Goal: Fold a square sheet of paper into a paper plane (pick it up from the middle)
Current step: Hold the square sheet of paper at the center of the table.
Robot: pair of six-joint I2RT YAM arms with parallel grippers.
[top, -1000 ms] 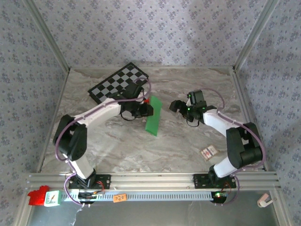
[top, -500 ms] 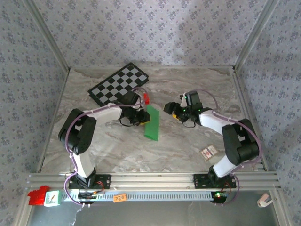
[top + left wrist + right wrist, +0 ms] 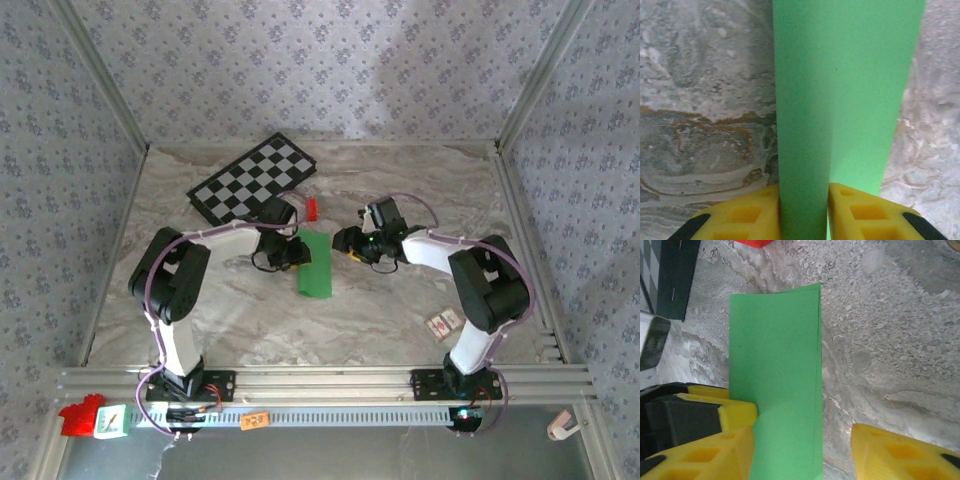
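Note:
The square sheet of paper [image 3: 316,268] is folded into a long bright green strip near the table's middle. My left gripper [image 3: 296,250] is shut on it from the left, and in the left wrist view a fold of the paper [image 3: 840,90] runs up between the yellow fingers [image 3: 740,220] of that gripper [image 3: 804,215]. My right gripper [image 3: 346,242] comes in from the right and stands open astride the strip's edge. In the right wrist view the paper [image 3: 775,360] lies against the left finger [image 3: 705,455], and bare table separates it from the right one [image 3: 895,450].
A small red block [image 3: 311,208] lies just beyond the paper, with the black-and-white checkerboard [image 3: 250,178] behind it at the back left. A small patterned card [image 3: 443,322] sits near the right arm's base. The table has a marbled grey top [image 3: 380,310].
My right gripper has moved left to the paper and its jaws have narrowed. The left gripper has brought the strip down and slightly nearer, still holding it.

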